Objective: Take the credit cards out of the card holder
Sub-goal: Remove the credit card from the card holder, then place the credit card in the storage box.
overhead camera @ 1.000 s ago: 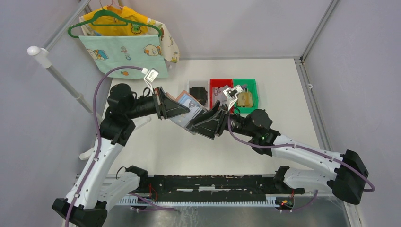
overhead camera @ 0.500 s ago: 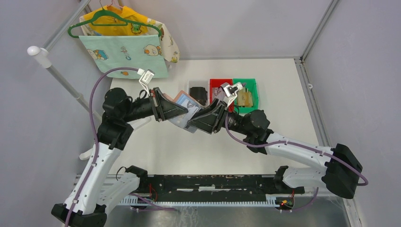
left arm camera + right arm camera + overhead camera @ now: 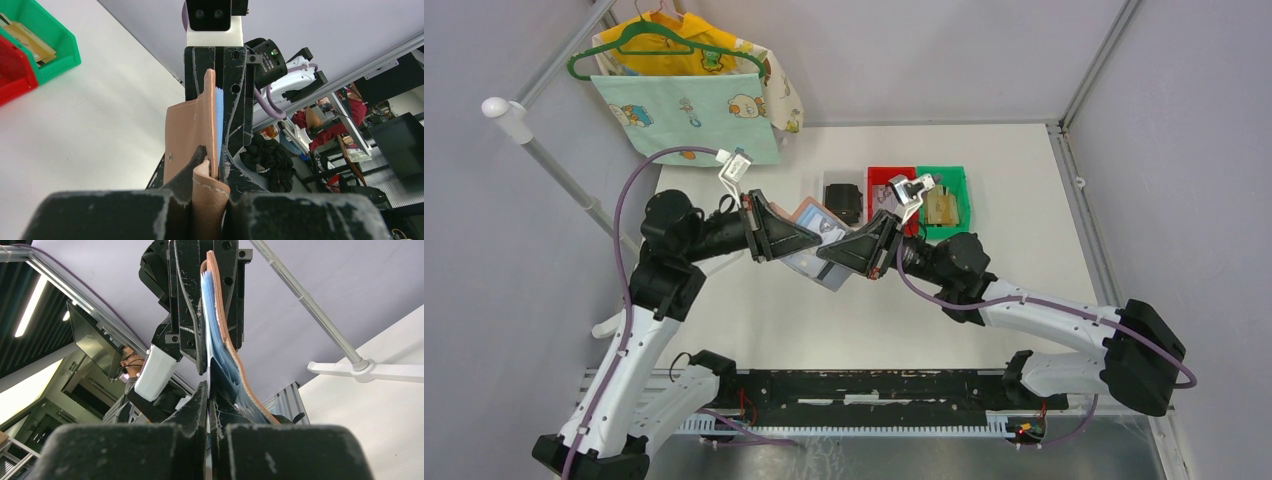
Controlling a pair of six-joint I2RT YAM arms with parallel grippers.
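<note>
Moved since earlier frame: right tool (image 3: 829, 256), shifted left and clenched at blue inner layers of card holder (image 3: 814, 213); card grip unverifiable. Left tool (image 3: 807, 240) grasping holder above counter (image 3: 754, 310). Credit cards (image 3: 216, 335) inside holder, long axis toward right tool.

From my seat the card holder (image 3: 192, 135) reads as matt pinkish-tan leather (or a good imitation) with a stitched edge. Its blue inner sleeves (image 3: 221, 357) look smooth and glossy. The left fingers (image 3: 175, 187) are black plastic, scuffed pale at the edges. The desk (image 3: 100, 125) is matt white. The green bin (image 3: 50, 50) and red bin (image 3: 15, 75) are shiny moulded plastic.
</note>
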